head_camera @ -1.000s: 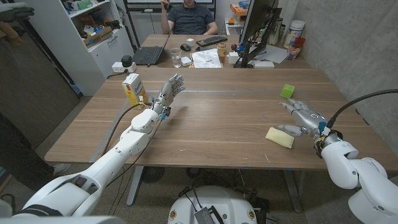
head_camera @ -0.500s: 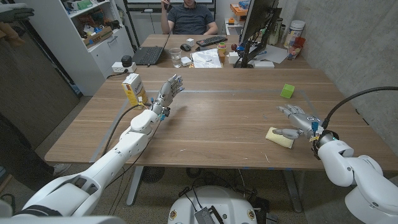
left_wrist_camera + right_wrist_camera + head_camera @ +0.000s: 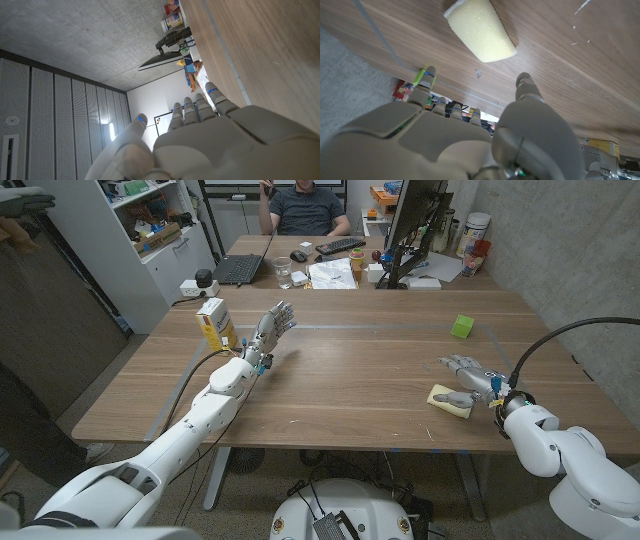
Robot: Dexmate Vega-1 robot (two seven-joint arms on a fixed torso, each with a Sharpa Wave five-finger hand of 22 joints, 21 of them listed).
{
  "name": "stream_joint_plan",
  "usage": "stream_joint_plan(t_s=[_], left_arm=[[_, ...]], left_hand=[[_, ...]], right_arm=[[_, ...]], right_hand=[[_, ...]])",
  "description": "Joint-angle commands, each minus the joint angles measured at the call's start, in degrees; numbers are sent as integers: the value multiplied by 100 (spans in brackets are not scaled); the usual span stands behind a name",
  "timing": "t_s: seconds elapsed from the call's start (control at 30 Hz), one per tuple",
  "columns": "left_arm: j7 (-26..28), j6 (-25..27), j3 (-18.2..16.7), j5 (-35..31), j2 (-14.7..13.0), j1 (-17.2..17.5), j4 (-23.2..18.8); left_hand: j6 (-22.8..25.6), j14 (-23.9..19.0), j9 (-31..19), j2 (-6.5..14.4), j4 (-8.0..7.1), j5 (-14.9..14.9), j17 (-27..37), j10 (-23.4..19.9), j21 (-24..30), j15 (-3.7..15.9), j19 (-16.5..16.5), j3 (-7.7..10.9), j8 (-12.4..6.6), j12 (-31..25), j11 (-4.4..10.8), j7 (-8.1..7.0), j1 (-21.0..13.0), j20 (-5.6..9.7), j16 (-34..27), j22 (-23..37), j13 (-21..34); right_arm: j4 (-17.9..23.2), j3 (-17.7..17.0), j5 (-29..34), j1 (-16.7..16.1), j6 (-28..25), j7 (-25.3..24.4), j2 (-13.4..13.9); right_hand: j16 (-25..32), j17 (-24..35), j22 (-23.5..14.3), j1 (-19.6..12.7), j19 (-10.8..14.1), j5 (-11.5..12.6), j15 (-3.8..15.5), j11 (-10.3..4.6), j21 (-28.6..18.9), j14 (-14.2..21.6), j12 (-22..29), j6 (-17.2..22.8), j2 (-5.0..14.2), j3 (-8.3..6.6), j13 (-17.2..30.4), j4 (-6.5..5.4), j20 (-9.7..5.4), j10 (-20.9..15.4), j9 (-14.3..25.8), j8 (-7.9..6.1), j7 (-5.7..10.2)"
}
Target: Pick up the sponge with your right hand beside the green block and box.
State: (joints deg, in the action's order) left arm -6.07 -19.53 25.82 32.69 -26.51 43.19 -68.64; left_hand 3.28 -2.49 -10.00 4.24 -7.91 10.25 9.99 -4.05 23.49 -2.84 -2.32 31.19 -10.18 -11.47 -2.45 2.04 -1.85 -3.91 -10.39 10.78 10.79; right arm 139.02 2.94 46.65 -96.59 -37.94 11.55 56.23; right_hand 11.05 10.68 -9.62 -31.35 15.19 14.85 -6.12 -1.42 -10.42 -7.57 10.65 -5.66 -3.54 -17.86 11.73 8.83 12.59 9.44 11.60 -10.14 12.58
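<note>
Right hand [image 3: 470, 378] hovers at the sponge [image 3: 450, 400], fingers spread and holding nothing; thumb looks to lie on or just over the sponge's top, I cannot tell which from the head view; in the right wrist view the sponge [image 3: 480, 29] lies ahead of the fingertips, clear of them. Sponge sits flat on the wooden table [image 3: 340, 380] near its front right edge; green block [image 3: 461, 326] stands apart, further back; yellow box [image 3: 214, 323] is far across by my left hand [image 3: 275, 323], which is raised, fingers released and straight, gripping nothing.

Step in hand, as I judge it: settle the grasp. I'd bring the palm lower over the sponge, thumb on one long side, fingers on the other, then close gently; it should squash, so close further than looks needed before lifting; watch it doesn't slide toward the table edge.
</note>
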Motion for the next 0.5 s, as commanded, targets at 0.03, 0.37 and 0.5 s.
stream_joint_plan(t_s=[0.03, 0.37, 0.5], left_arm=[[13, -10, -9, -6, -31, 43, -62], [21, -21, -22, 4, -64, 112, -175], [52, -26, -44, 8, -84, 139, -244]], left_hand=[[37, 41, -16, 3, 12, 26, 12, 8, -9, -36, -18, -18, -36, -25, -9, -12, 27, -19, -18, 35, 18], [37, 39, -16, 6, 11, 27, 12, 8, -15, -31, -21, -24, -36, -26, -9, -9, 27, -20, -19, 35, 18], [40, 39, -16, 7, 11, 28, 11, 9, -18, -30, -22, -27, -38, -26, -13, -12, 27, -19, -20, 35, 18]], right_arm=[[-8, 276, -353, 202, -236, -13, 452], [34, 392, -716, 290, -406, -59, 813], [44, 435, -958, 389, -441, 9, 988]], right_hand=[[64, -6, -19, -104, 77, 28, -6, -13, -43, 99, 60, -39, 4, 7, 6, -6, -17, 312, 16, -53, 0], [111, -9, -25, -213, 249, 44, 36, -32, -91, 275, 121, 35, 47, 12, 4, -18, -28, 188, 22, -116, 2], [113, -10, -25, -244, 295, 47, 33, -35, -100, 302, 134, 57, 57, 13, 3, -19, -26, 155, 24, -130, 4]])
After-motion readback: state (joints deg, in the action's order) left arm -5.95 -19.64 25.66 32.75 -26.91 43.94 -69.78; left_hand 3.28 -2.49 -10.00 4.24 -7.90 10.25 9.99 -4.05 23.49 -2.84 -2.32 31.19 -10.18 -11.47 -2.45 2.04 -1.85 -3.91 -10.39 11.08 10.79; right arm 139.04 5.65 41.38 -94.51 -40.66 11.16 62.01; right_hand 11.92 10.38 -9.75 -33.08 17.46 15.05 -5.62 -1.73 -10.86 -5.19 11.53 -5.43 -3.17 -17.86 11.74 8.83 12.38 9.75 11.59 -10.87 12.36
